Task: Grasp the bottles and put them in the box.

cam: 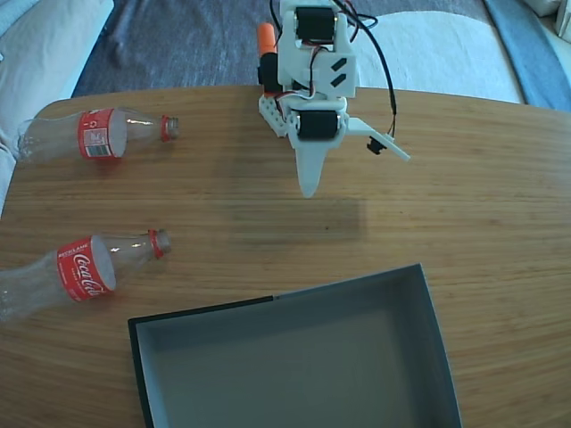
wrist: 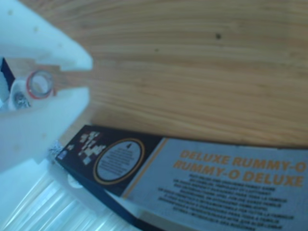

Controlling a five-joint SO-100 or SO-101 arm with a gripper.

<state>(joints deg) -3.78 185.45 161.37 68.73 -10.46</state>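
1. Fixed view is showing both bottles lying on their sides at the table's [cam: 464, 178] left — far bottle [cam: 94, 134] near the back edge, near bottle [cam: 76, 272] just left of the box [cam: 428, 308], caps pointing right. Neither is in the box yet.
2. You are risking a roll: a round, clear bottle lying flat can spin away if a finger nudges it off-centre.
3. You are also risking a clip on the box's wall if you carry a bottle in low, and the far bottle may be a long sideways stretch.
4. The arm is hanging folded near the back edge, the gripper [cam: 343, 156] pointing down above bare wood, well apart from both bottles.
5. The claw is standing spread and holding nothing; the wrist view is showing the box's printed side [wrist: 226, 180].
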